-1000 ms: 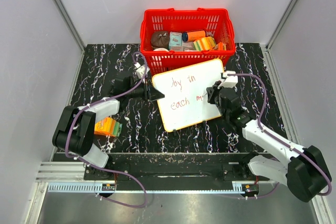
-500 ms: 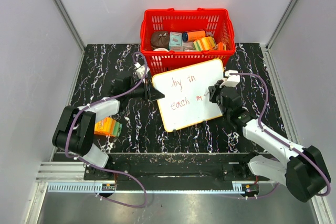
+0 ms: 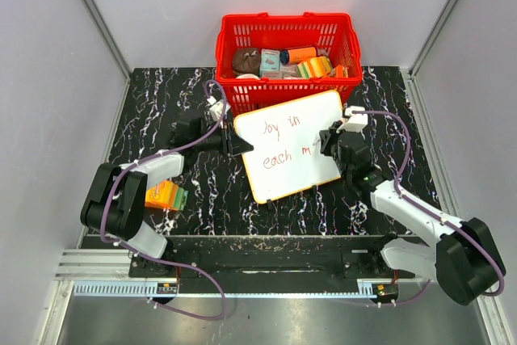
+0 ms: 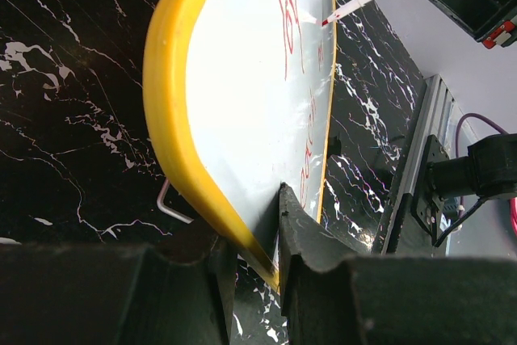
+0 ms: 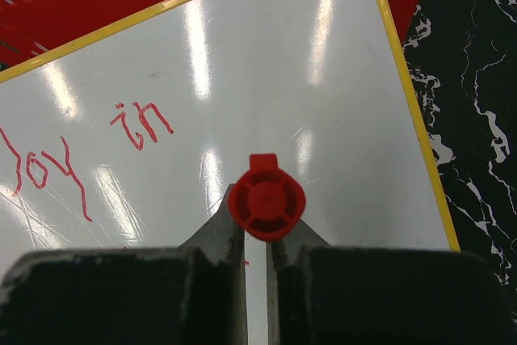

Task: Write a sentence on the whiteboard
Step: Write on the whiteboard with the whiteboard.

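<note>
Black marbled table (image 3: 202,199) carries everything. At its far edge, centre, sits the red basket (image 3: 275,93), full of small pkgs & tins. Their labels are too small to read.

Just in front of it, mid-table, is the whiteboard (image 3: 287,185): white, yellow rim, rounded corners. It's turned at an angle w/ its far R corner up against the basket's front wall. Can't tell if it lies flat or is tipped up a bit.

My left tool (image 3: 234,145) is at the board's L edge, nearly shut, pinching the yellow rim btwn both fingers (image 4: 323,280). The wrist cam shows the rim running straight into the gap.

My right tool (image 3: 327,145) is over the board's R side, clamped tight on a marker (image 5: 266,199). Its red end cap faces the wrist cam, squeezed btwn the two fingers. From the L wrist cam the marker's white barrel slants down & its red tip meets the board surface.

An orange box (image 3: 166,195) w/ a green end lies on the table near my L arm, well apart from the board. Print on it isn't legible.

The sentence (image 3: 283,141) is in thin red handwriting, 2 lines. Top reads "Joy in", below it "each m". The marker tip sits right at that "m", R of "each".
</note>
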`<state>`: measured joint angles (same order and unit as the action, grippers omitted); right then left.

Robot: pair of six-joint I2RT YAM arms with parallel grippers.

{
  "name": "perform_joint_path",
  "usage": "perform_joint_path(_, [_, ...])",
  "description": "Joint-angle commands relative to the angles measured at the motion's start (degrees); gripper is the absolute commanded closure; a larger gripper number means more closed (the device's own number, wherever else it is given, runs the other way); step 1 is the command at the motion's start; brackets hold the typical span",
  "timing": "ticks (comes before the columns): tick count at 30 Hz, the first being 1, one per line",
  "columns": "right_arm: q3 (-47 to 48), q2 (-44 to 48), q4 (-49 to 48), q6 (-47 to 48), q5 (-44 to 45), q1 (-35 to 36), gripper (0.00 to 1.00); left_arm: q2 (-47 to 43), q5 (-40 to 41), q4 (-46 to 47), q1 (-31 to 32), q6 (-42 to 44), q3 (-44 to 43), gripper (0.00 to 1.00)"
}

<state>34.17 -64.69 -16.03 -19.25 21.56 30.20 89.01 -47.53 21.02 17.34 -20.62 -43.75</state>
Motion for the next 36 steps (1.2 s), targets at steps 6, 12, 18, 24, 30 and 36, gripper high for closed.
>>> perform_joint_path(6, [0.72,0.87,-1.29,-0.88,-3.01,-0.31,1.0,2.22,7.71,-3.53,1.29,10.69,0.5,1.0])
perform_joint_path(12, [-0.77,2.37,0.56,-1.06,-3.72,-0.4,1.0,2.31,7.71,-3.53,1.29,10.69,0.42,1.0])
perform_joint_path(18, [-2.44,4.13,2.32,-1.67,-4.07,-0.4,1.0,2.31,7.71,-3.53,1.29,10.69,0.42,1.0])
perform_joint_path(24, [-3.76,4.48,2.85,-2.2,-3.11,-0.4,1.0,2.39,7.63,-3.53,1.38,10.69,0.33,1.0])
perform_joint_path(30, [-2.28,3.34,2.76,-1.41,-0.56,-0.4,1.0,2.39,7.63,-3.53,1.46,10.69,0.33,1.0])
perform_joint_path(36, [0.62,1.59,1.97,-0.18,0.58,-0.93,1.0,2.31,7.71,-3.61,1.47,10.69,0.33,1.0])
